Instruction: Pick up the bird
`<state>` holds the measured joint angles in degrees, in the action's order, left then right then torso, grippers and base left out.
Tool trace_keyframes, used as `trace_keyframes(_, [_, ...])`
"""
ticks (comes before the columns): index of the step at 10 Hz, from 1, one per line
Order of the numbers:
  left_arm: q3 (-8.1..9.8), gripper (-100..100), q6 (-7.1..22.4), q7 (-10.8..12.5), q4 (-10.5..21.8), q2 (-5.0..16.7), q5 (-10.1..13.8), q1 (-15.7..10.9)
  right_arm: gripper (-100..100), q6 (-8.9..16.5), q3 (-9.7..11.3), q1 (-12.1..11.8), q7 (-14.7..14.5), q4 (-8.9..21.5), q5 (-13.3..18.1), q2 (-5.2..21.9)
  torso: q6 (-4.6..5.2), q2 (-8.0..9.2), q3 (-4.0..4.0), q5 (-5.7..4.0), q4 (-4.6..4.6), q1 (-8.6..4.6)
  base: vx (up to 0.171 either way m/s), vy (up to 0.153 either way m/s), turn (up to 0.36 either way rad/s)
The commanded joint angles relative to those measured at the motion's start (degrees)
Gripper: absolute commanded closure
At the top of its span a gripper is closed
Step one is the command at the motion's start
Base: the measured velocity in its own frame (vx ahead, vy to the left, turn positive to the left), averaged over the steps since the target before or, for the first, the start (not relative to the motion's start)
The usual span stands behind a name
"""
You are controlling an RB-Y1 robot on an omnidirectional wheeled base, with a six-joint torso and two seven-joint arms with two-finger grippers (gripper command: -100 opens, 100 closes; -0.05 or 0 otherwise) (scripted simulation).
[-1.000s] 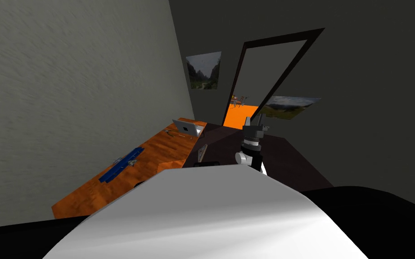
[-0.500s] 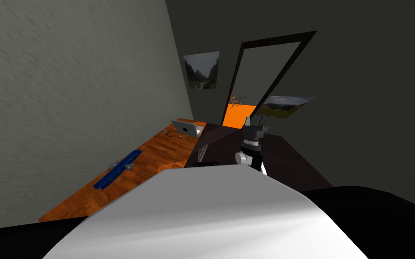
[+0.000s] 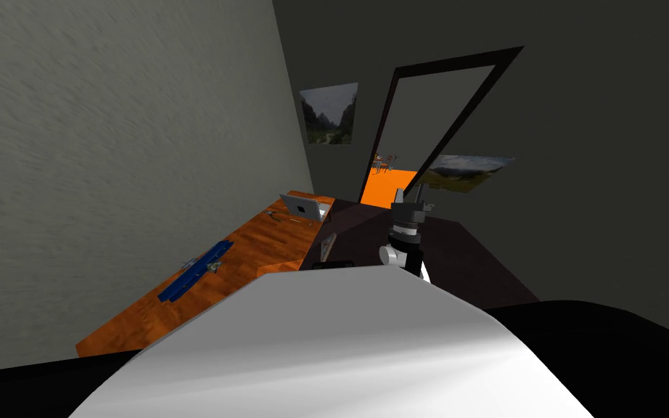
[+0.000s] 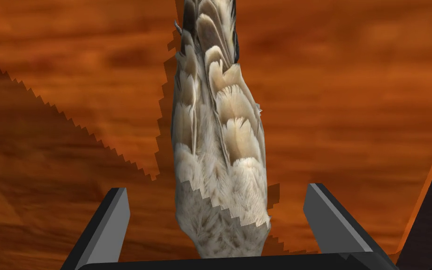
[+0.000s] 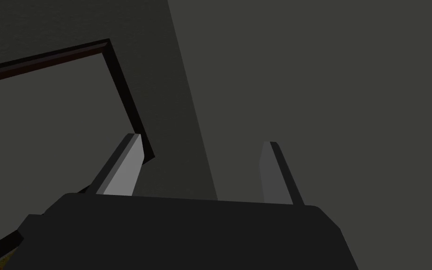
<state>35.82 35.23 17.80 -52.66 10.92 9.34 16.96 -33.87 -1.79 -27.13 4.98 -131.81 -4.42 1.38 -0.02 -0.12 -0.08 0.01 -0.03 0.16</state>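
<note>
Bird (image 4: pixel 219 140) lies on the orange wood bench (image 4: pixel 351 93), in from its edge, right between my left hand's (image 4: pixel 216 187) spread fingers but untouched, and all that's changed lately is my view wobbling a bit, so closing looks next; right hand (image 5: pixel 202 139) idles, fingers apart too.

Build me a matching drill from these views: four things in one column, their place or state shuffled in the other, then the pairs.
1 bird
2 laptop
3 blue object
4 right gripper

A silver, at the far end of the orange table
B jaws open, empty
C lying flat mid-table
D between the open jaws of the left gripper, untouched

Pairs: 1-D, 2-A, 3-C, 4-B
</note>
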Motion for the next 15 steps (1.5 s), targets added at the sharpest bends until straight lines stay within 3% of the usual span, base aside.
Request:
trace_keyframes(1, [-0.39,-100,-1.7,0.0,1.7,-0.1,-0.3,-0.4,0,0.0,0.0,0.0,0.0,0.0,0.0,0.0,0.0,0.0,0.0,0.0,0.0,0.0,0.03,0.049,0.049])
trace_keyframes(2, [-0.77,-100,-3.1,0.1,3.0,-0.3,-0.5,-0.7,0,0.0,0.0,0.0,0.0,0.0,0.0,0.0,0.0,-0.02,-0.01,0.0,0.0,0.0,0.024,0.05,0.068])
trace_keyframes(3, [-0.56,-100,-2.3,0.0,2.4,-0.1,-0.3,-0.6,0,0.0,0.0,0.0,0.0,0.0,0.0,0.0,0.0,-0.01,-0.01,0.0,0.0,0.0,0.003,0.023,0.019])
trace_keyframes(4, [-0.6,100,-2.5,0.0,2.5,-0.1,-0.3,-0.6,0,0.0,0.0,0.0,0.0,0.0,0.0,0.0,0.01,0.05,0.03,-0.02,0.01,-0.08,0.0,0.0,0.0])
trace_keyframes(8, [-0.6,100,-2.5,0.0,2.6,-0.1,-0.3,-0.6,0,0.0,0.0,0.0,0.0,0.0,0.0,0.0,0.03,0.09,0.06,-0.06,0.03,-0.17,0.0,0.0,0.0])
trace_keyframes(9, [-0.6,0,-2.5,0.0,2.6,-0.1,-0.3,-0.6,0,0.0,0.0,0.0,0.0,0.0,0.0,0.0,0.02,0.09,0.05,-0.07,0.03,-0.18,0.0,0.0,0.0])
trace_keyframes(10, [-0.21,100,-1.0,0.0,1.0,0.0,-0.2,-0.3,0,0.0,0.0,0.0,0.0,0.0,0.0,0.0,0.02,0.09,0.05,-0.07,0.03,-0.18,-0.005,-0.032,-0.078])
trace_keyframes(14, [1.11,100,3.9,-0.1,-3.8,0.6,0.7,0.7,0,0.0,0.0,0.0,0.0,0.0,0.0,0.0,0.02,0.19,0.11,-0.15,0.04,-0.43,-0.027,-0.057,-0.061])
trace_keyframes(15, [0.88,100,3.0,-0.1,-3.2,0.4,0.6,0.6,0,0.0,0.0,0.0,0.0,0.0,0.0,0.0,0.02,0.22,0.12,-0.16,0.05,-0.44,-0.015,-0.024,-0.006])
